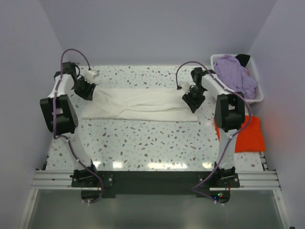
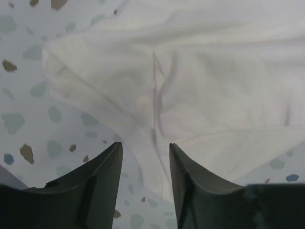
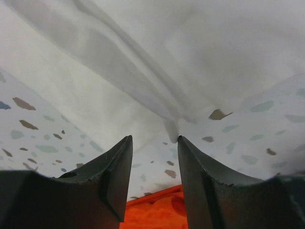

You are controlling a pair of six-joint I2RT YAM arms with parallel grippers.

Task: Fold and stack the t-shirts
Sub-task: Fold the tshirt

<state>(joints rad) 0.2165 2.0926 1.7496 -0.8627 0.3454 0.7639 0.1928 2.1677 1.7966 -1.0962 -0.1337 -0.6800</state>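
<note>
The right arm (image 1: 229,112) hides part of the orange-red t-shirt (image 1: 251,136); wrist views crop the cream-white t-shirt (image 2: 214,81).

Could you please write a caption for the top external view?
Left gripper and right gripper, open, at the ends of the folded cream-white t-shirt; lavender t-shirt in basket, orange-red t-shirt beside.

No text, label or number can be read anywhere

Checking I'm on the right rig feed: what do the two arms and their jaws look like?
Both the left arm and right arm have white link shells with bulky black joint housings, on black base plates. A purple cable loops along each. The left gripper and right gripper have matte black, wedge-shaped jaws tapering to blunt tips. No markings are visible.
</note>
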